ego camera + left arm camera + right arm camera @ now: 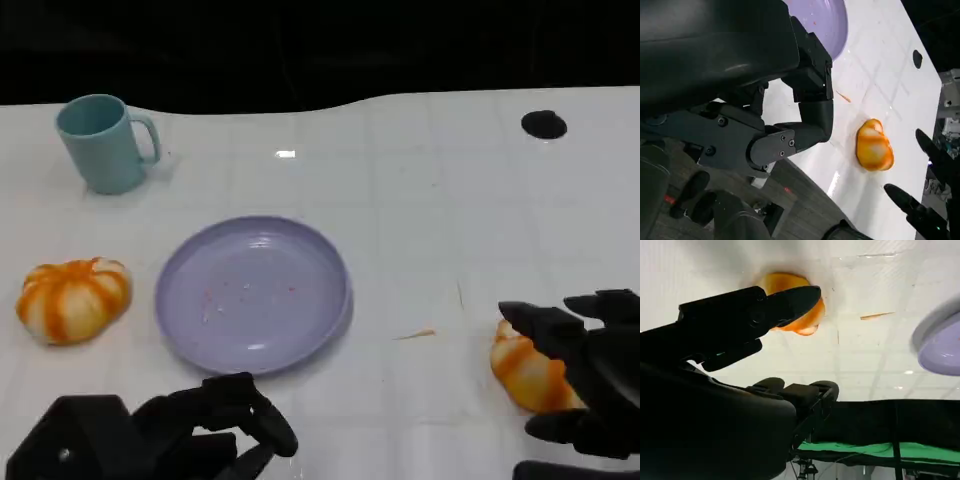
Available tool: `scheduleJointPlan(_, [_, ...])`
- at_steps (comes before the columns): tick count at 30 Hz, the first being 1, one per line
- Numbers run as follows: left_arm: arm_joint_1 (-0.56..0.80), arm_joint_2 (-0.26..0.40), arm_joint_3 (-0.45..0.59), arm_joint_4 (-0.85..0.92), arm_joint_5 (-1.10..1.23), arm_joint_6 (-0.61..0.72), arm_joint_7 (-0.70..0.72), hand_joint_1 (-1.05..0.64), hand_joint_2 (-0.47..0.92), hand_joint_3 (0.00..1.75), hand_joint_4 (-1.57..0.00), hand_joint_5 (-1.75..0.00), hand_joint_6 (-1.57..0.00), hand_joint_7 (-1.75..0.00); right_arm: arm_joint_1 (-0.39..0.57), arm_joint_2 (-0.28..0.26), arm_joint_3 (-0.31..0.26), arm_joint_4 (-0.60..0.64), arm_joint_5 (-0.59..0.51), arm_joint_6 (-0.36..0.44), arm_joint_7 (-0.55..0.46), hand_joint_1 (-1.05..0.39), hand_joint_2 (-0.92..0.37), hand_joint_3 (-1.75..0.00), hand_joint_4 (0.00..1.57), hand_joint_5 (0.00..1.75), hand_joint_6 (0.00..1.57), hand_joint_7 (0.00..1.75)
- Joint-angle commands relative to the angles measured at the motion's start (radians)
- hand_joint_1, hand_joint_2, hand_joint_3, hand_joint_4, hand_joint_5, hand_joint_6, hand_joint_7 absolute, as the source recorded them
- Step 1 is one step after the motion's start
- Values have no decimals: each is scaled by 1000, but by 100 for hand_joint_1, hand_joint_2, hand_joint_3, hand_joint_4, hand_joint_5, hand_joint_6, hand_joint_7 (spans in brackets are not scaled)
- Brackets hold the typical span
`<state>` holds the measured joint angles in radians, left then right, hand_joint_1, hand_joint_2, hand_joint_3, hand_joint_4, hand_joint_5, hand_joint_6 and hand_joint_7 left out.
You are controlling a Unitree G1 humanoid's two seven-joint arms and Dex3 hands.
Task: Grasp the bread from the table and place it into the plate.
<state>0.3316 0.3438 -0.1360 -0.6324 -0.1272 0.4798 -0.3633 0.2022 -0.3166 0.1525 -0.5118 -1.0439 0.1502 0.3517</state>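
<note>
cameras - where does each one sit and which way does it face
Head view: high on the robot, looking down at the table, plate, cup, two breads; left hand and right hand at the lower edge.
Left wrist view: behind the left hand, looking across the table toward the right-side bread.
Right wrist view: behind the right hand, facing that bread.
Shared: all three show that bread and the plate.

The right hand [590,375] lay at four o'clock, fingers spread; the left hand [215,425], at seven o'clock, had its fingers curled.
</note>
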Motion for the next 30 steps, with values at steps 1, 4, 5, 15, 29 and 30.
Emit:
scheduleJointPlan(1, [-2,7,-8,-12,9,7,6,-40,92,52,-65,-175,-60,-141,-28,-22,14,49,-28,19,11,-62,-92,-2,1,49,31,1])
scheduleJointPlan(4, [-5,1,-6,-19,2,21,8,-40,92,52,-66,-175,-61,-141,-60,-24,31,105,-50,35,12,-62,-92,-3,1,49,30,1])
scheduleJointPlan(5, [-5,-1,-6,-21,0,24,9,-39,92,52,-66,-175,-60,-141,-72,-25,37,126,-57,41,13,-62,-92,-3,1,48,30,1])
scheduleJointPlan(15, [-9,-3,-8,-37,2,45,13,-36,92,53,-66,-175,-60,-143,-166,-45,99,327,-70,40,-45,-64,-92,-9,4,44,30,1])
scheduleJointPlan(29, [-9,-2,-11,-53,7,57,18,-37,92,53,-65,-175,-59,-146,-332,-34,215,622,-58,81,-111,-63,-92,-18,38,17,49,3])
scheduleJointPlan(30, [-9,-3,-11,-54,5,61,19,-38,92,53,-65,-175,-59,-146,-340,-31,217,640,-46,80,-125,-60,-92,-18,45,18,54,5])
